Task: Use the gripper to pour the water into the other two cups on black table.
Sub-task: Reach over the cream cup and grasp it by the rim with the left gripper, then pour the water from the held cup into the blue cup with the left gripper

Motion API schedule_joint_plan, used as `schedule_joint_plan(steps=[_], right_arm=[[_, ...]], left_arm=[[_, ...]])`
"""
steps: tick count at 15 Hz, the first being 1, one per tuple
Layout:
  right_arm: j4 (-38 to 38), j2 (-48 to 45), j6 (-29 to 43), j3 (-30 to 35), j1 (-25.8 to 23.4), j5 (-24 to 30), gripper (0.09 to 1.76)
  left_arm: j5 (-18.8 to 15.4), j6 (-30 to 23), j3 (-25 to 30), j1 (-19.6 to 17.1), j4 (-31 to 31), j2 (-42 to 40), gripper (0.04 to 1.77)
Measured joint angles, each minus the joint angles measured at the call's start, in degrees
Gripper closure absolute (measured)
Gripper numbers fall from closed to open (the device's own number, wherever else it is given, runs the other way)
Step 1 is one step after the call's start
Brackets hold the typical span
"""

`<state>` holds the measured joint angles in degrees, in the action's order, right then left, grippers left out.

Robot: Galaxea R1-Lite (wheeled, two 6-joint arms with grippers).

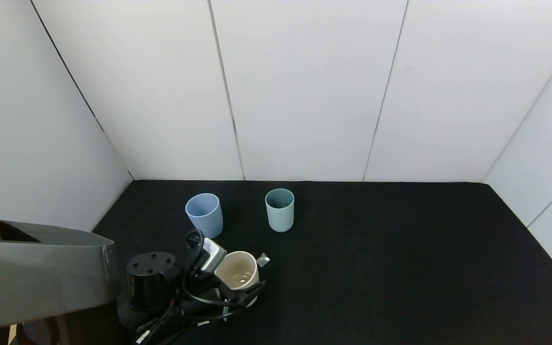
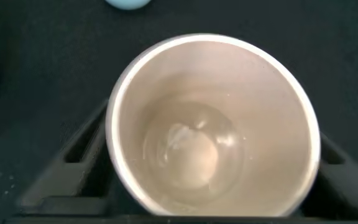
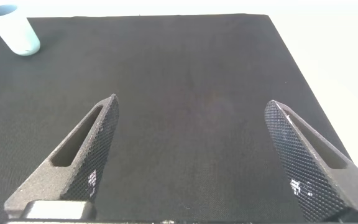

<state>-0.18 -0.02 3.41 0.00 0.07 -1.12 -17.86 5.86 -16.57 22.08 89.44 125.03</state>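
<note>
A cream-white cup [image 1: 237, 272] stands upright near the front left of the black table [image 1: 400, 263]. My left gripper [image 1: 245, 290] is only starting to close on it, one finger at each side. In the left wrist view, the cup [image 2: 210, 149] has a little water at its bottom. Behind it stand the other two cups, apart from each other: the light blue cup [image 1: 204, 214] and the teal-green cup [image 1: 280, 209]. My right gripper [image 3: 191, 99] does not show in the head view. It hangs open over bare table with nothing between its fingers.
White wall panels [image 1: 304, 86] close in the table at the back and on both sides. My grey left arm [image 1: 36, 273] fills the lower left corner. A small silver scrap [image 1: 262, 260] lies just beside the cream cup.
</note>
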Motion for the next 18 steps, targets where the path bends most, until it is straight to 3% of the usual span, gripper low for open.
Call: schedule_joint_plan(steps=[1, 3, 13, 18], right_arm=[[0.0, 0.0, 0.0, 0.0, 0.0, 0.0, 0.14], [0.0, 0.0, 0.0, 0.0, 0.0, 0.0, 0.14], [0.0, 0.0, 0.0, 0.0, 0.0, 0.0, 0.14], [0.0, 0.0, 0.0, 0.0, 0.0, 0.0, 0.14]], left_arm=[[0.0, 0.0, -0.1, 0.0, 0.0, 0.1, 0.44], [0.0, 0.1, -0.3, 0.0, 0.1, 0.3, 0.5], [0.5, -0.2, -0.1, -0.1, -0.2, -1.4, 0.51], [1.0, -0.2, -3.7, -0.9, -0.1, -4.7, 0.51]])
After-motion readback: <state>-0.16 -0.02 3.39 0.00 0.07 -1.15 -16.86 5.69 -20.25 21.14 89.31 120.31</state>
